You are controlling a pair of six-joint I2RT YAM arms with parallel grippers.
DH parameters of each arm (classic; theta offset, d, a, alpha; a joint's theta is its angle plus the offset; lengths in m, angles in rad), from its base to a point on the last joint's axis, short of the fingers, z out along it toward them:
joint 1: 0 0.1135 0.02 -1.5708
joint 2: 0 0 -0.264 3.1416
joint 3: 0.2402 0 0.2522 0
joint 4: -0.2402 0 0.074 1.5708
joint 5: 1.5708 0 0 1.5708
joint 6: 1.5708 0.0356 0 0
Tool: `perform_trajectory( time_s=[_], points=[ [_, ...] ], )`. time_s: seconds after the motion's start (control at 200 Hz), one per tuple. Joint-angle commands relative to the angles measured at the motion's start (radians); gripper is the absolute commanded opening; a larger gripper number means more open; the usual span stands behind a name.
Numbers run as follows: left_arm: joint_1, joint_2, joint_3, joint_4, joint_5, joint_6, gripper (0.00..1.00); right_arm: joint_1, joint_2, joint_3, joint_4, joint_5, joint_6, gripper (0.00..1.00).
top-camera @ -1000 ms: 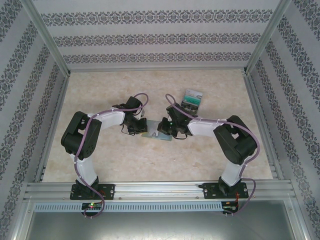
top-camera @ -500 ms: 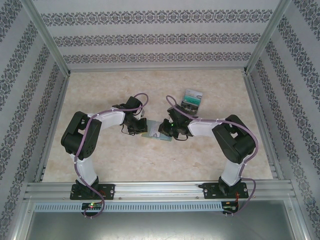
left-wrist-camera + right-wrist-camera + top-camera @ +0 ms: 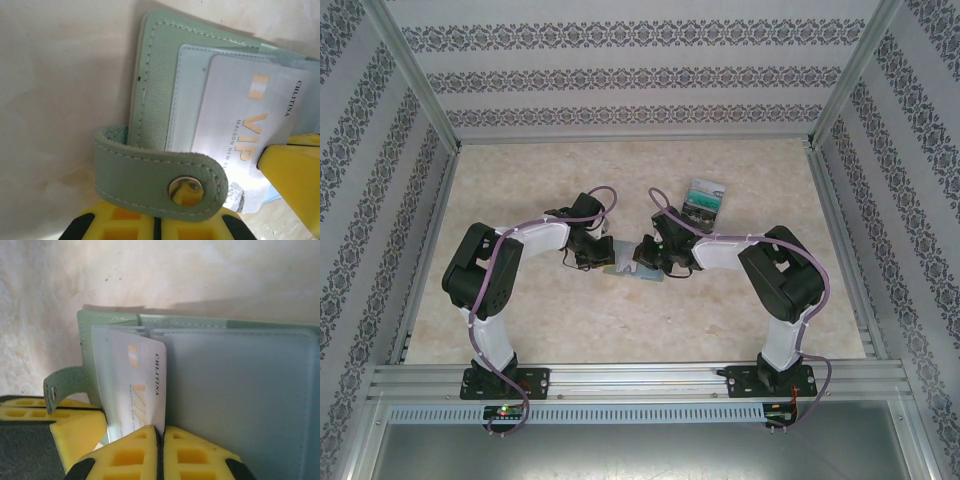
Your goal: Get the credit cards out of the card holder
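The pale green card holder lies open mid-table between both grippers. In the left wrist view its cover shows a silver VIP credit card sticking out of a pocket. My left gripper is shut at the holder's left edge, with the snap strap draped over its fingertips. My right gripper is shut on the lower corner of that silver card, beside the holder's inner pockets. More credit cards, green-teal and dark, lie on the table behind the right gripper.
The marble-patterned tabletop is walled by patterned panels on three sides, with an aluminium rail along the near edge. Open floor lies to the left of and in front of the holder.
The right arm has edged slightly left towards the holder. The left arm, the holder and the loose cards have stayed put.
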Motion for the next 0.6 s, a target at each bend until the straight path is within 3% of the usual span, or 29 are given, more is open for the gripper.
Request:
perform_trajectory(
  time_s=[0.0,0.6],
  points=[
    [-0.008,0.023,0.002,-0.049,-0.035,0.008,0.0,0.003,-0.001,-0.01,-0.013,0.03,-0.005,0.0],
    [0.018,0.004,-0.008,-0.06,-0.05,0.014,0.0,-0.089,-0.252,-0.209,-0.031,0.052,-0.092,0.0]
  ],
)
